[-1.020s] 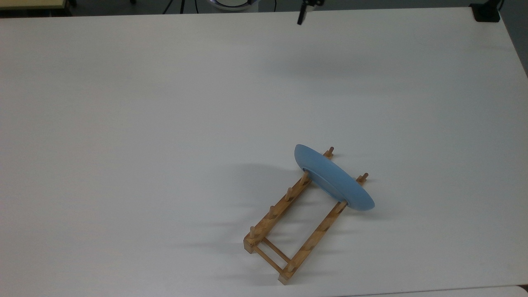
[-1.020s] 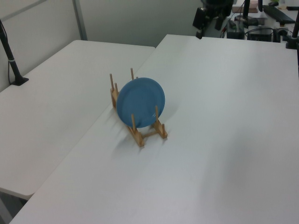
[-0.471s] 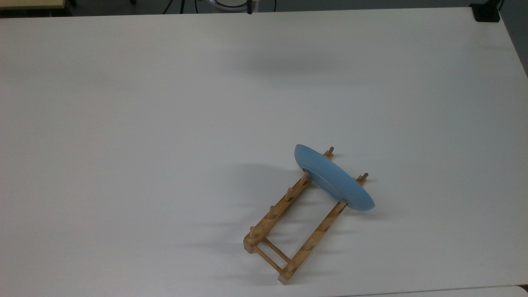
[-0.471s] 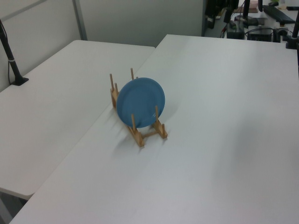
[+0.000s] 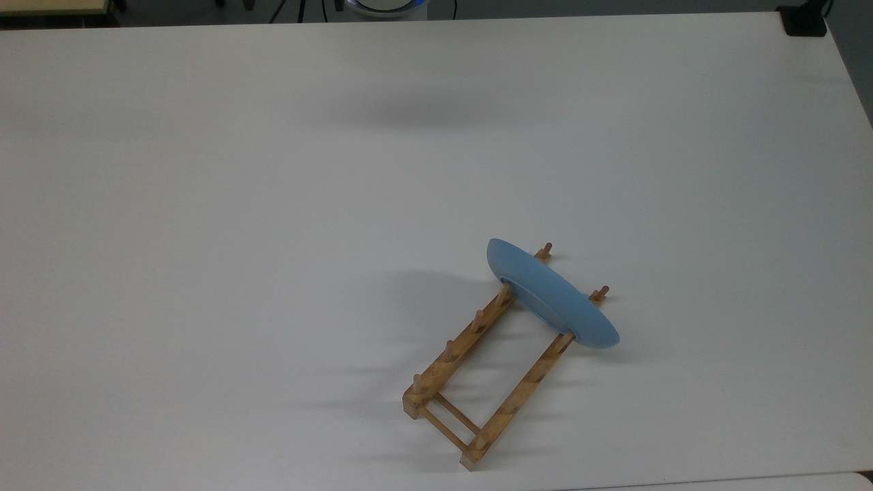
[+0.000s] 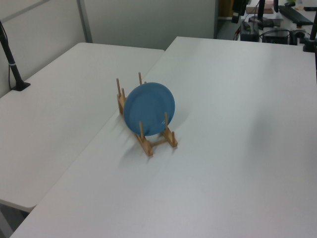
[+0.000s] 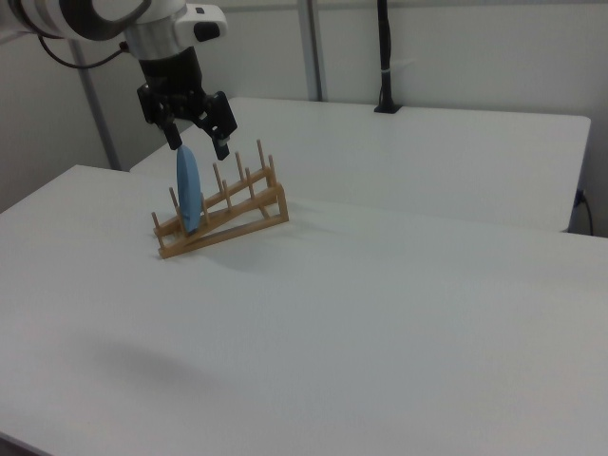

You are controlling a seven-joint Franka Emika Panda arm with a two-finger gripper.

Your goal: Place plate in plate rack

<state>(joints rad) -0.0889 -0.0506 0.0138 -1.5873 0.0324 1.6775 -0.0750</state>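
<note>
Item 1. Gripper (image 7: 198,144): seen in the right view at upper left, hung from the white arm (image 7: 104,17), its two dark fingers (image 7: 220,147) spread apart with nothing between them. In the right view it appears above the upper edge of the plate, with a gap showing between fingers and rim.

Item 2. Plate (image 5: 551,294): light blue, round, stood on edge in the plate rack (image 5: 477,361). In the top view it is seen edge-on, set across both rails near the rack's upper-right end, with a pair of pegs behind it and the remaining pegs in front. In the left view its broad face (image 6: 148,109) is turned toward the camera; in the right view it is seen as a thin upright blade (image 7: 188,190) near the left end of the rack (image 7: 228,211), leaning slightly.

Item 3. Plate rack: light wood, two parallel rails with upright pegs, joined by thin cross rods at the near end in the top view. It is placed on the white table (image 5: 273,204), diagonally, in the top view's lower right of centre.
</note>
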